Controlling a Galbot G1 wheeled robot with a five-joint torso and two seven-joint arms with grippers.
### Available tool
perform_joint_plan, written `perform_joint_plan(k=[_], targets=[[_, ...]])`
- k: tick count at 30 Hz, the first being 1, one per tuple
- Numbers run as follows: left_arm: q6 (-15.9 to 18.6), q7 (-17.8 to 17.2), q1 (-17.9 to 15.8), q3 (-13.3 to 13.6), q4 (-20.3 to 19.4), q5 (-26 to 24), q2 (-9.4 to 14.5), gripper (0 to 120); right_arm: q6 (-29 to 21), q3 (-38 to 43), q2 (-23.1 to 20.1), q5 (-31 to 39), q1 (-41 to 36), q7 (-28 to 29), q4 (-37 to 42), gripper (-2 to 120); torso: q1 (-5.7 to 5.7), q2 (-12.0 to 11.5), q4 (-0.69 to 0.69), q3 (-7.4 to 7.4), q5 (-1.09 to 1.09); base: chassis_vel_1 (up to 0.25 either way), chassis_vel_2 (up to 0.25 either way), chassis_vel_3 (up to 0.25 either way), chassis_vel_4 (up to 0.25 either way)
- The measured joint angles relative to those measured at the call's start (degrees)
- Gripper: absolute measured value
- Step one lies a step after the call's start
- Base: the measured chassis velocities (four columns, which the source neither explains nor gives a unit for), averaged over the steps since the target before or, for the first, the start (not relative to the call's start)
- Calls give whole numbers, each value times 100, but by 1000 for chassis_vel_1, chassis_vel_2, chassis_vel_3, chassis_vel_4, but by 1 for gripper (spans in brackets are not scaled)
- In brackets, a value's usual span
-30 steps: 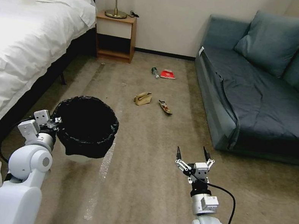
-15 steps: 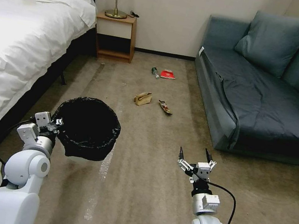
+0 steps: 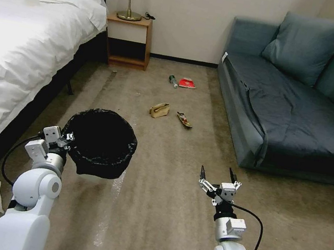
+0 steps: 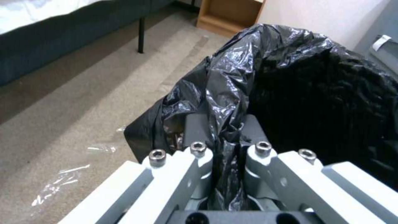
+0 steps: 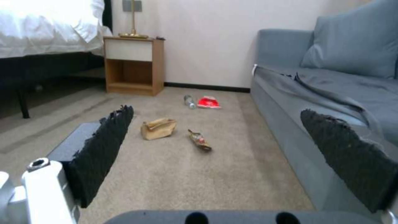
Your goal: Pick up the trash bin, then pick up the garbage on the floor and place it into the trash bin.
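Left gripper (image 3: 69, 138) pinches the near-left rim of the trash bin (image 3: 101, 141), holding it off the carpet (image 3: 160, 210).
Right gripper (image 3: 218, 178) hovers near right, its fingers spread wide. Farther ahead lie the paper bag (image 3: 159, 109) and snack wrapper (image 3: 184, 120); beyond them the bottle (image 3: 173, 81) and red packet (image 3: 187, 83), between nightstand (image 3: 129, 40) and sofa (image 3: 290, 112).

Open carpet (image 3: 163, 193) runs ahead to the garbage (image 3: 160, 109), hemmed by the bed (image 3: 10, 63) left and the sofa (image 3: 288, 120) right
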Motion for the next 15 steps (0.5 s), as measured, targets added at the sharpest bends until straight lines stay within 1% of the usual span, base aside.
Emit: perform_joint_plan(k=[7,15], targets=[[-48,-24,3,52,-11,48,-54,4,30,-4,34,-20,-14,-18,-3,100,0,0,0,1,0,-78,78,88,-71],[-49,-37,-30,109,-35,69,-72,4,63,14,39,-21,-23,-45,-20,100,0,0,0,1,0,-93,110,96,-106]])
